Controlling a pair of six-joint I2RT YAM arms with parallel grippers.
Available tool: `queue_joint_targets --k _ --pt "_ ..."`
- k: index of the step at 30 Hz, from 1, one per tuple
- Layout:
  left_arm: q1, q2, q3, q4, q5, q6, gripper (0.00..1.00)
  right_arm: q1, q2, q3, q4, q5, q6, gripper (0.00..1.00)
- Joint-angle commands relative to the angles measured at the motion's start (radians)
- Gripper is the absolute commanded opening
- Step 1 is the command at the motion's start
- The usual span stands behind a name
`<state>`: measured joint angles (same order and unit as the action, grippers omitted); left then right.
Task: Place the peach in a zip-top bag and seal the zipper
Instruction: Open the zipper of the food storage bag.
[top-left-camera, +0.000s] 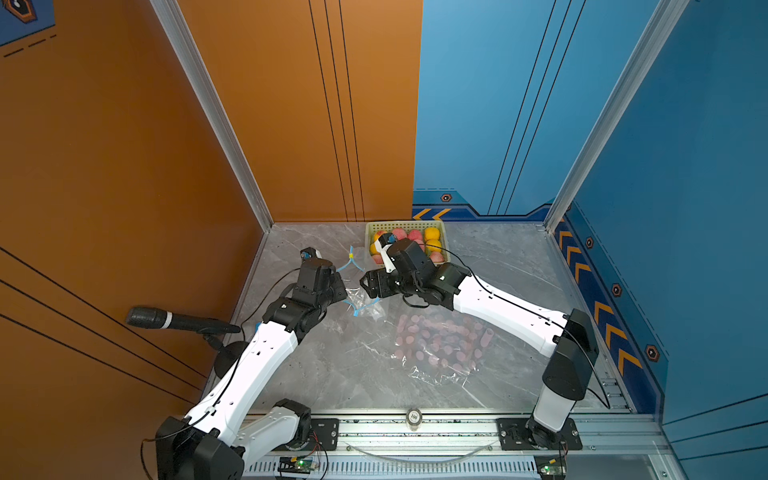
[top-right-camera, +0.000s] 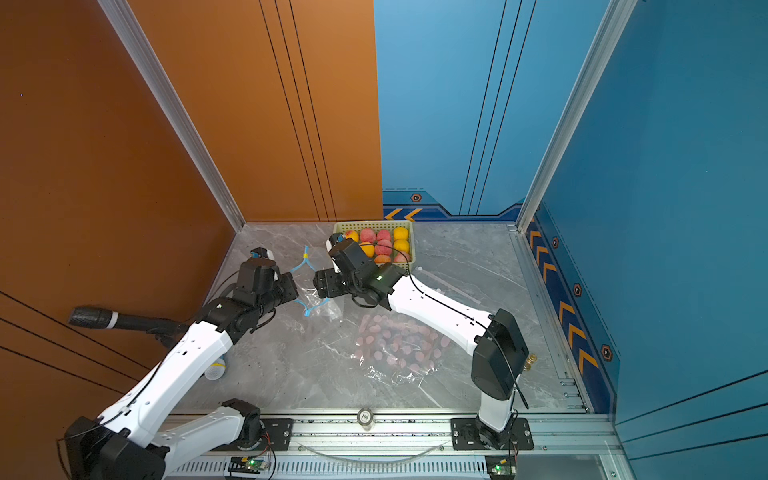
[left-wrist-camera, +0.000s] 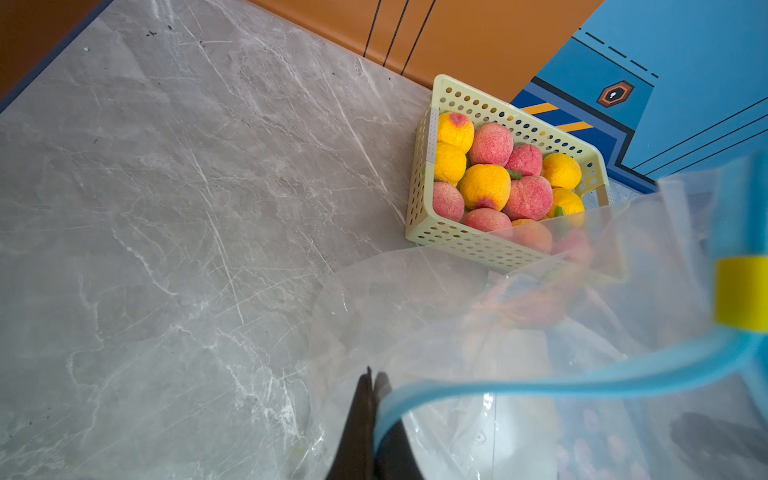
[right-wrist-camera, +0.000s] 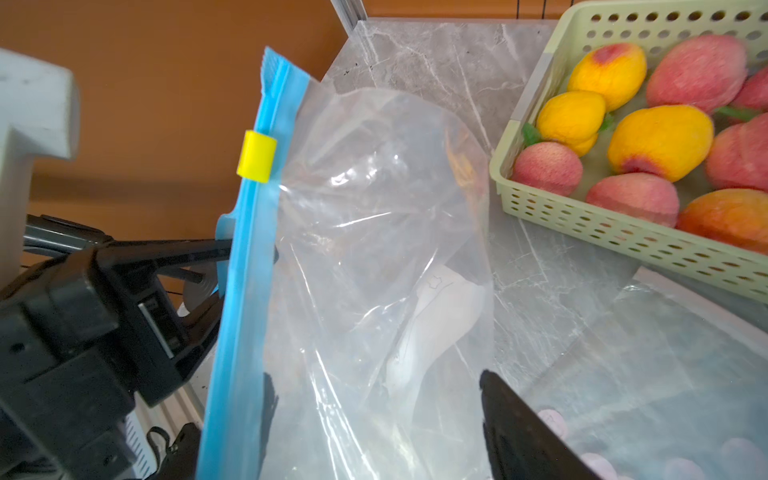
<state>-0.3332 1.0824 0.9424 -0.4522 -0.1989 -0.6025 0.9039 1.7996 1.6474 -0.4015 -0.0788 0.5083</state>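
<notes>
My arms reach inward over the table (top-left-camera: 332, 365), wrists facing each other. My left pincer (left-wrist-camera: 372, 376) is clamped on the blue zipper strip (right-wrist-camera: 245, 291) of the zip-top bag (right-wrist-camera: 374, 208). My right pincer (right-wrist-camera: 376, 374) stands wide, one finger showing through the plastic. The clear, crumpled bag sits between them, just beside the basket (right-wrist-camera: 582, 224) of peaches (left-wrist-camera: 490, 143), with its yellow slider (right-wrist-camera: 256, 154) near one end.

Top-view entry. We log the zip-top bag (top-right-camera: 318, 297) held above the gray table (top-right-camera: 291, 374). Its blue zipper (top-right-camera: 300, 266) is spread into an open loop, with a yellow slider (top-right-camera: 306, 250) at the far end. The left gripper (top-right-camera: 296, 289) meets the zipper from one side, and the right gripper (top-right-camera: 321, 286) sits at the opposite side. Behind them a pale basket (top-right-camera: 374, 225) holds peaches (top-right-camera: 368, 235). A pink-dotted bag (top-right-camera: 395, 345) lies nearer, and a microphone (top-right-camera: 108, 320) points in.
</notes>
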Motion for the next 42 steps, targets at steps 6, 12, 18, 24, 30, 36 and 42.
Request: queue_joint_targets --k 6,12,18,24,30,36,42 --pt "-0.013 0.007 -0.016 0.017 0.003 0.000 0.00 -0.048 0.056 0.015 0.198 -0.166 0.104 0.85" --pt "-0.014 0.017 -0.022 0.017 -0.009 0.004 0.00 -0.108 0.024 -0.093 0.506 -0.366 0.276 0.91" --pt "-0.009 0.028 -0.026 0.021 -0.019 0.004 0.00 -0.088 -0.031 -0.097 0.445 -0.350 0.204 1.00" --pt "-0.001 0.022 -0.016 0.026 -0.011 0.004 0.00 -0.025 -0.129 -0.090 0.248 -0.148 0.069 0.52" --pt "-0.006 0.018 -0.009 0.029 -0.003 -0.003 0.00 0.041 -0.111 -0.014 0.089 -0.032 0.017 0.27" --pt "-0.016 -0.002 -0.009 0.027 -0.013 0.003 0.00 0.097 -0.007 0.130 -0.068 0.040 -0.048 0.23" --pt "-0.032 -0.021 -0.007 0.013 -0.029 0.010 0.00 0.118 0.105 0.261 -0.187 0.053 -0.084 0.22"
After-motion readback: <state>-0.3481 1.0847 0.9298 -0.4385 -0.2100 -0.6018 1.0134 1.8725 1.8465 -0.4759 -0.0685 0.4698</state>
